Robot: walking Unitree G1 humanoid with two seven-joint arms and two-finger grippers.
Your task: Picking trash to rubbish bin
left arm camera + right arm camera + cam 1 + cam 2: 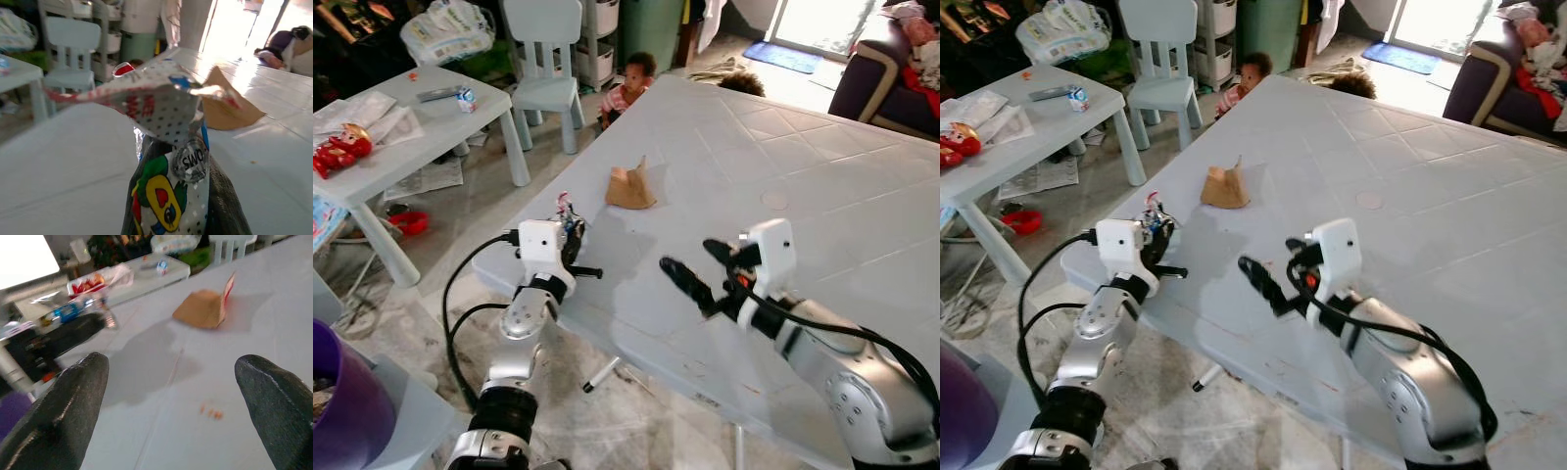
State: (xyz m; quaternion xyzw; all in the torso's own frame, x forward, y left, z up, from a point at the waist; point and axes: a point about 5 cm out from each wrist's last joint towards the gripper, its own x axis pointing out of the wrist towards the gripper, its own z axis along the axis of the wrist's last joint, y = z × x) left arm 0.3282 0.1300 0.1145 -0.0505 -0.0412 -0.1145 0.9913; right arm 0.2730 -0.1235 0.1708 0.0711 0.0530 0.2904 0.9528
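Observation:
A crumpled snack wrapper (166, 147), white with red, yellow and blue print, is pinched in my left gripper (573, 235) over the near left corner of the big grey table (822, 196). The gripper is shut on it. A brown folded paper scrap (631, 188) lies on the table just beyond, apart from the wrapper. My right gripper (700, 266) hovers over the table's near edge, to the right of the left gripper. It stands open, its fingers (63, 416) wide apart with nothing between them. A purple bin (342, 401) stands on a pale chair at the lower left.
A small white table (421, 127) with a red toy, papers and a remote stands at the left, with a white chair (548, 69) behind it. A small child (628, 83) sits past the big table's far corner. A dark sofa (881, 78) is at the back right.

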